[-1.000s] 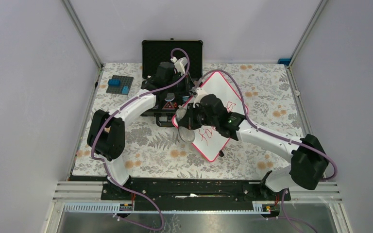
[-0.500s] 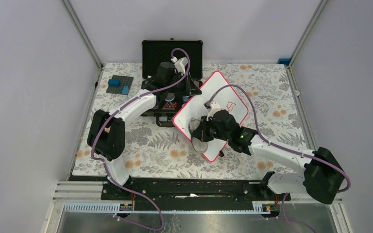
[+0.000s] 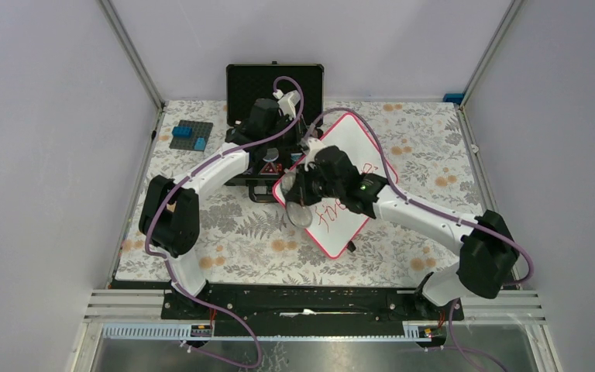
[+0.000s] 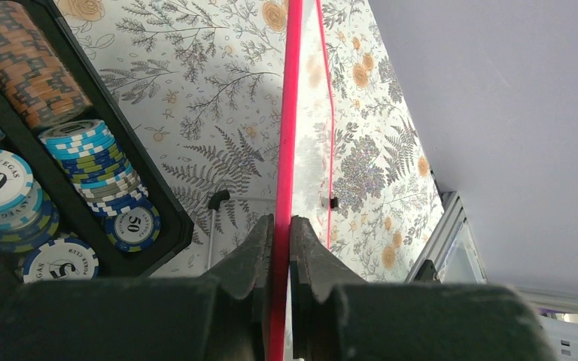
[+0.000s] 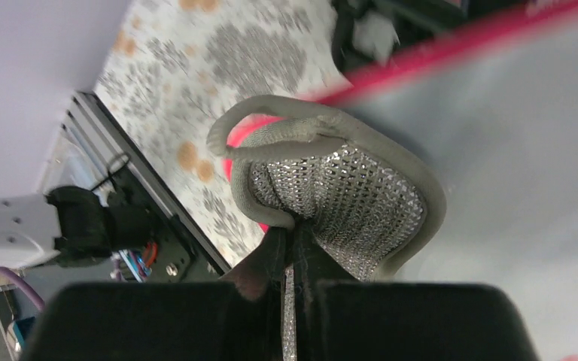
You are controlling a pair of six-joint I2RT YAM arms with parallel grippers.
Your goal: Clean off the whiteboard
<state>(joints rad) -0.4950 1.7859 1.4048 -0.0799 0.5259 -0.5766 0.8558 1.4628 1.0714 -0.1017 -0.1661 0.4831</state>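
The whiteboard is tilted up off the table, white with a red-pink rim and red handwriting on its near half. My left gripper is shut on the board's rim at its far-left edge; in the left wrist view the red rim runs between the fingers, with the gripper clamped on it. My right gripper is shut on a silver mesh pad and presses it on the board's left edge. In the right wrist view the gripper pinches the pad against the white surface.
A black open case with poker chips stands behind the board, under my left arm. A grey baseplate with blue bricks lies at the far left. A small blue object sits at the far right corner. Floral cloth covers the table.
My right gripper swept the pad down toward the board's near corner, then back up to the left edge. The left gripper kept its hold on the rim.
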